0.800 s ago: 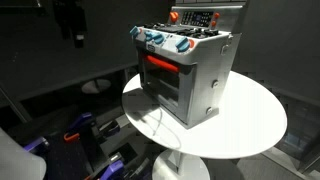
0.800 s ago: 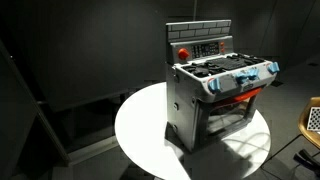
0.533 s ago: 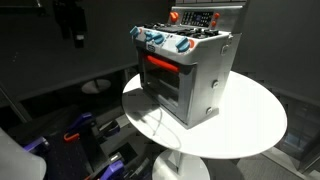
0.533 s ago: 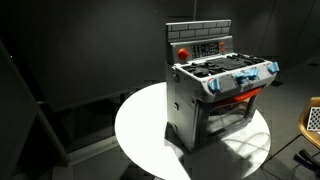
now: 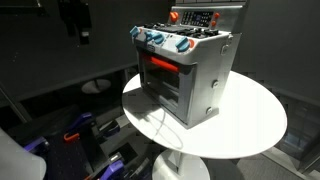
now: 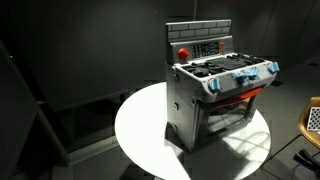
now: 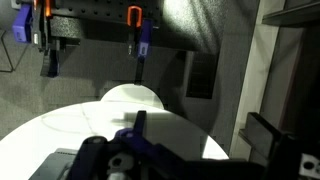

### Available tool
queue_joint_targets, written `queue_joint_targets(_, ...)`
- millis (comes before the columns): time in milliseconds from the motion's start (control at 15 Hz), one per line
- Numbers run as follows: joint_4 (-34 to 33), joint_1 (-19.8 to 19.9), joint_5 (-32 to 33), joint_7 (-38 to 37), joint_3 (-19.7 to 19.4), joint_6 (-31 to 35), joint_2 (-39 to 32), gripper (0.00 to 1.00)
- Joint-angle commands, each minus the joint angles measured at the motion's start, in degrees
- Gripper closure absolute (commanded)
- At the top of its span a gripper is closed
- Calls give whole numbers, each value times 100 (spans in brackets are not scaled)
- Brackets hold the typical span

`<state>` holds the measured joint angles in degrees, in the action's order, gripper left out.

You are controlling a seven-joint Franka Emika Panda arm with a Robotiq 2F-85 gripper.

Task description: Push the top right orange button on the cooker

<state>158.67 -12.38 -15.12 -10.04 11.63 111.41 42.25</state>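
The cooker (image 5: 188, 70) is a small silver-grey toy oven with blue-and-red knobs and a red-orange door handle, standing on a round white table (image 5: 250, 125). It also shows in an exterior view (image 6: 215, 95). A round red-orange button (image 5: 175, 16) sits on its raised back panel, and shows again in an exterior view (image 6: 184, 52). My gripper (image 5: 78, 36) hangs high at the far left, well apart from the cooker, and looks open and empty. The wrist view shows only a grey part of the cooker at its lower left edge.
Blue and purple clutter (image 5: 85, 130) lies on the floor below the table's left side. The wrist view shows a white round surface (image 7: 110, 120), blue clamps with orange handles (image 7: 135, 40) and a dark wall. The surroundings are dark.
My gripper has shifted slightly to the right at the top left of the exterior view. The cooker has not moved.
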Motion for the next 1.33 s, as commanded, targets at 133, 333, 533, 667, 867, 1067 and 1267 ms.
queue_joint_targets(133, -513, 426, 245, -108, -52, 320, -342, 0)
queue_joint_targets(333, -870, 700, 484, -173, -56, 503, -608, 0)
queue_joint_targets(533, -1268, 1001, 843, -322, -44, 728, -1001, 0)
queue_joint_targets(667, -1501, 1172, 1108, -488, -24, 939, -1289, 0)
queue_joint_targets(867, -1806, 1386, 1542, -792, -15, 1383, -1736, 0)
queue_joint_targets(1067, -2134, 1582, 1978, -1171, -33, 1733, -2219, 0)
queue_joint_targets(1267, -2465, 1712, 2329, -1506, -91, 1915, -2633, 0)
